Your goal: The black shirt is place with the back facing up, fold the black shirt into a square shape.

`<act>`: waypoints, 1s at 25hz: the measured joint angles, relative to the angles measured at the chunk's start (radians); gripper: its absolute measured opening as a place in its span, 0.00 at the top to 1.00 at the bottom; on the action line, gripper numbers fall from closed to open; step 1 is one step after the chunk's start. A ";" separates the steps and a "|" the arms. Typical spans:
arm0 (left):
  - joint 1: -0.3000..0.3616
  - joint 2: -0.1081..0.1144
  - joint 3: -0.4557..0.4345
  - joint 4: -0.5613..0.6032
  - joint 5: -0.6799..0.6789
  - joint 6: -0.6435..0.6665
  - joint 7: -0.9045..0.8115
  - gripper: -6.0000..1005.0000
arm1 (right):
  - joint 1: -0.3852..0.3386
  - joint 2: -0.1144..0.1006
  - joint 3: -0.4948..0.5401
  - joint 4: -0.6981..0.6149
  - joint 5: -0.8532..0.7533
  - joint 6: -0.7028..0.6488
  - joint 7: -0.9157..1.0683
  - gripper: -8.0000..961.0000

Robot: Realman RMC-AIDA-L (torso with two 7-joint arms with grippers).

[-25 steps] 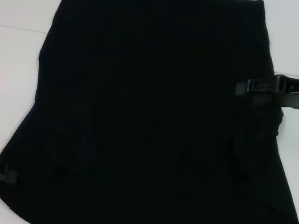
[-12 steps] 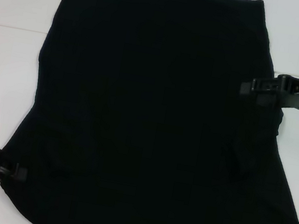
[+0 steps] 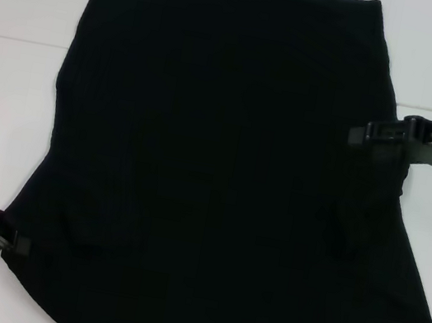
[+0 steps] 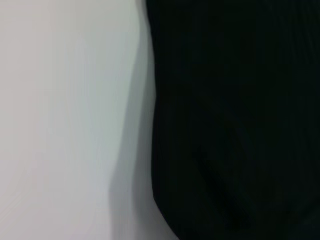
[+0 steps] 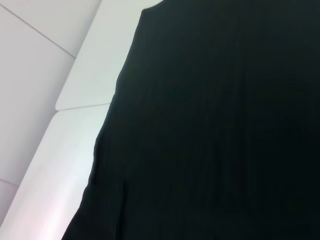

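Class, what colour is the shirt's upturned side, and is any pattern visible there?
Plain black, no visible pattern: the black shirt shows best in the head view.

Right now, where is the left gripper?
In the head view, the left gripper sits low on the robot's left, at the black shirt's near left edge.

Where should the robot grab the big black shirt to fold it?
Probably by its side edges. The black shirt lies flat on the white table, so only thin edges can be pinched. The left gripper is at the near left edge and the right gripper at the right edge; each would best come in low from its own side.
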 joint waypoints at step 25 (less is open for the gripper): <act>-0.054 0.023 -0.015 -0.046 -0.101 -0.015 0.086 0.94 | -0.166 -0.035 -0.005 -0.040 -0.194 -0.293 -0.002 0.28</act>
